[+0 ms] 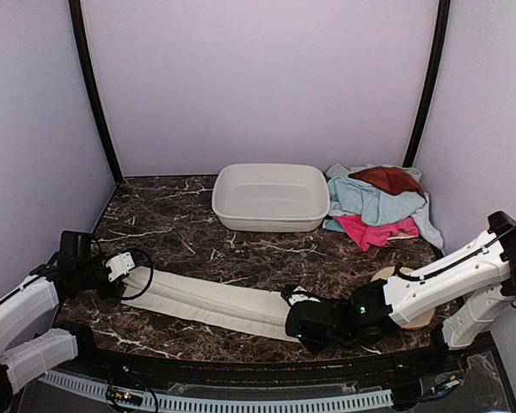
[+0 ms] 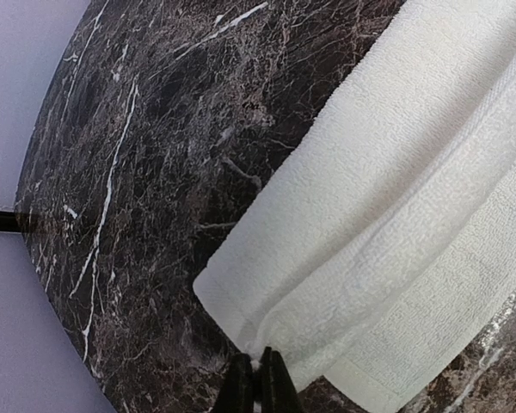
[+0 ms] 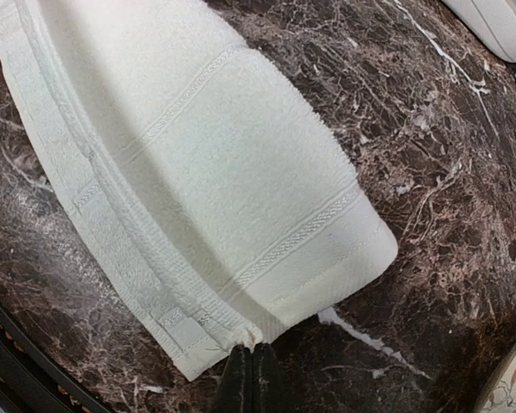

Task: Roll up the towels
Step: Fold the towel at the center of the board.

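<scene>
Soft, even light from above fills the booth, leaving only faint shadows under the basin (image 1: 271, 215). The desk (image 1: 198, 245) shows pale glare in both wrist views, which bend at the edges. The towel (image 3: 198, 155) weave is sharp.

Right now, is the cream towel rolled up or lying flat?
Flat: the cream towel lies stretched as a long folded strip, no roll at either end.

Top external — high behind arm bases, faces forward and down, far, whole marble table (image 1: 198, 249). Wrist views — close, steep down: left over cream towel (image 1: 215, 303) left end, right over right end. Towel shared by all three.
</scene>
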### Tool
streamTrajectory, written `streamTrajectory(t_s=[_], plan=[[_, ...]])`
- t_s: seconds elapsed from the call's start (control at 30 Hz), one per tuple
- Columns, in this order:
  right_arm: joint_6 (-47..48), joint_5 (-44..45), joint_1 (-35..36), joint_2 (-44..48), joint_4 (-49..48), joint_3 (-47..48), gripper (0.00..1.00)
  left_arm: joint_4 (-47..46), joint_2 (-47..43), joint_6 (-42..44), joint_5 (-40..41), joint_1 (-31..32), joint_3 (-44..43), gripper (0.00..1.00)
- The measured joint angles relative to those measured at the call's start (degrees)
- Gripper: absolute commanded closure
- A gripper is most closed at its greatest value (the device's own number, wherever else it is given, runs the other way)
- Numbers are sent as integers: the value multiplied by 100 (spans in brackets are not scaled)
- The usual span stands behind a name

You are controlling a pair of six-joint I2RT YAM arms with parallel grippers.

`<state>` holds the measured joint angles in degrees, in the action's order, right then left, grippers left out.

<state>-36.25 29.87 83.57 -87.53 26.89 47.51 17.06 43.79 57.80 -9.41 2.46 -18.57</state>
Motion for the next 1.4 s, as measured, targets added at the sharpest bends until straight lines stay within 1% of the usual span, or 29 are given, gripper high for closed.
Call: streamTrajectory(t_s=[0.17,0.23,0.4,0.5,0.63,0.7,0.83,0.9,0.97,1.07,1.17,1.23,1.3,1.4], plan=[[-212,87,164,-109,57,-7,100,68,-52,9,4,0,0,100],[-275,105,197,-109,66,-9,100,149,-98,31,0,0,0,98],[-328,59,267,-109,164,-11,72,494,-282,221,7,0,0,83],[-306,-61,326,-109,299,-7,61,745,-396,337,39,-7,0,75],[-323,-164,431,-107,461,7,59,1169,-509,466,35,-4,-20,62],[-334,-195,450,-90,549,7,55,1408,-557,509,31,-4,-76,56],[-334,-227,413,192,754,28,50,1893,-658,605,22,-4,-372,52],[-332,-310,321,398,813,98,50,2046,-680,645,22,-4,-516,51],[-317,-452,111,616,800,212,51,2236,-675,678,11,-4,-717,51],[-256,-782,-396,870,638,420,56,2452,-575,708,-68,-4,-1021,52],[-201,-1182,-929,892,304,592,60,2457,-372,660,-232,-4,-1274,51],[-210,-1545,-1285,817,-9,616,63,2288,-210,566,-413,-4,-1296,51],[-247,-1867,-1554,651,-289,616,69,2004,7,424,-570,-4,-1255,51],[-407,-2369,-1888,262,-772,577,75,1357,531,173,-640,0,-1091,46]])
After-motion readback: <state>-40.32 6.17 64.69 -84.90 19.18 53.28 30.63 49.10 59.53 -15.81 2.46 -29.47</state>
